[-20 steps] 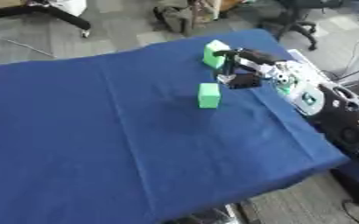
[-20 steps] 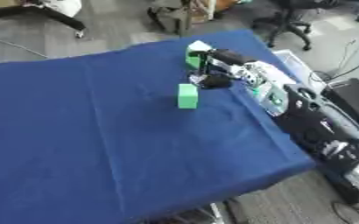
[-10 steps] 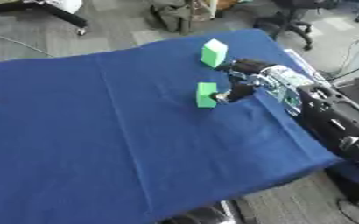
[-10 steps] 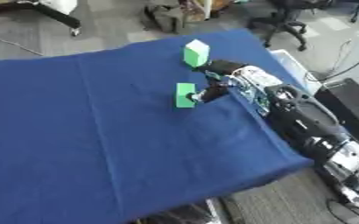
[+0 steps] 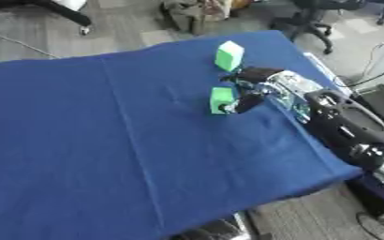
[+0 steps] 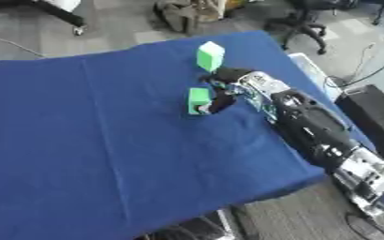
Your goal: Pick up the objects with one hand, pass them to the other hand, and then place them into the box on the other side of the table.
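Green block [image 5: 221, 100] stands upright on the blue table [image 5: 105, 140], touching the left side of the right hand [image 5: 253, 93]; its fingers curl round the block's near edge. Another green block [image 5: 229, 56] sits just beyond. No left hand shows.

You face blue-clothed table [image 5: 105, 140]. Grey floor [image 5: 138, 40] beyond, at 12 o'clock. Black office chair [image 5: 306, 21] at 1 o'clock. Cables [image 5: 375, 70] on floor at 3 o'clock.
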`<state>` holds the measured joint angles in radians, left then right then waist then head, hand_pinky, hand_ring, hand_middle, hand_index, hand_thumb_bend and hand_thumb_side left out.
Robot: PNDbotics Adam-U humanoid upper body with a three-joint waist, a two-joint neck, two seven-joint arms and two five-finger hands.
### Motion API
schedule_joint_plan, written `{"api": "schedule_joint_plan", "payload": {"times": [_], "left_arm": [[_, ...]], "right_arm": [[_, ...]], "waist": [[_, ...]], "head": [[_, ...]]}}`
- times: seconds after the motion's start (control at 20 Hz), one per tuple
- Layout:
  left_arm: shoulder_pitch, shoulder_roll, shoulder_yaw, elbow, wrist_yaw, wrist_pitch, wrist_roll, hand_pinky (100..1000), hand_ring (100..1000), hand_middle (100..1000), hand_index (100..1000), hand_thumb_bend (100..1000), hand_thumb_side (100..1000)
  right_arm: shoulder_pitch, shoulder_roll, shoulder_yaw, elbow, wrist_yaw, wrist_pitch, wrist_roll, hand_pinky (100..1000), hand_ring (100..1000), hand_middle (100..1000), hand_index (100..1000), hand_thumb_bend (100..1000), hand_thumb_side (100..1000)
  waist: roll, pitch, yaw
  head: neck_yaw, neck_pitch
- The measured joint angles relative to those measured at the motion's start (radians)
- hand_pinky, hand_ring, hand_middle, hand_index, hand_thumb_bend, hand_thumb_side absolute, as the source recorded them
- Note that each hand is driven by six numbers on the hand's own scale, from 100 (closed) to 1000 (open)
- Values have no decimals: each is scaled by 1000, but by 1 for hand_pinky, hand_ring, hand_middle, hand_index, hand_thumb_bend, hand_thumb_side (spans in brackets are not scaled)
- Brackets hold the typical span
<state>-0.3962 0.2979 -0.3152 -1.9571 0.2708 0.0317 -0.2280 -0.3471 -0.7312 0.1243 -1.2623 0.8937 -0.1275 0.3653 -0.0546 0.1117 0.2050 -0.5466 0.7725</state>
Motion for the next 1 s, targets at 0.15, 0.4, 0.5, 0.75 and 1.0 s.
{"api": "schedule_joint_plan", "payload": {"times": [0.15,0.4,0.5,0.75,1.0], "left_arm": [[-1,0,0,0,-2,1,-3,939,638,581,862,283,838],[-1,0,0,-1,-2,1,-4,939,637,581,863,279,848],[-1,0,0,-1,-3,1,-4,939,637,581,863,278,849],[1,0,0,1,-8,0,-2,939,636,580,862,276,852],[13,-6,8,28,-20,-1,17,938,627,574,860,268,894]], "right_arm": [[-1,7,-1,23,3,1,0,769,597,422,951,299,834],[-2,13,-11,38,9,3,-22,745,568,382,690,178,658],[-1,15,-14,35,9,3,-58,721,540,344,577,137,512],[14,14,-25,-62,-6,-9,-185,698,516,317,537,109,288],[51,16,-25,-369,-57,-35,-250,695,507,303,528,201,100]], "waist": [[-3,2,7],[-4,2,8],[-4,2,6],[-1,2,-6],[13,-2,-35]], "head": [[-4,0],[-8,0],[-9,0],[5,0],[110,0]]}}
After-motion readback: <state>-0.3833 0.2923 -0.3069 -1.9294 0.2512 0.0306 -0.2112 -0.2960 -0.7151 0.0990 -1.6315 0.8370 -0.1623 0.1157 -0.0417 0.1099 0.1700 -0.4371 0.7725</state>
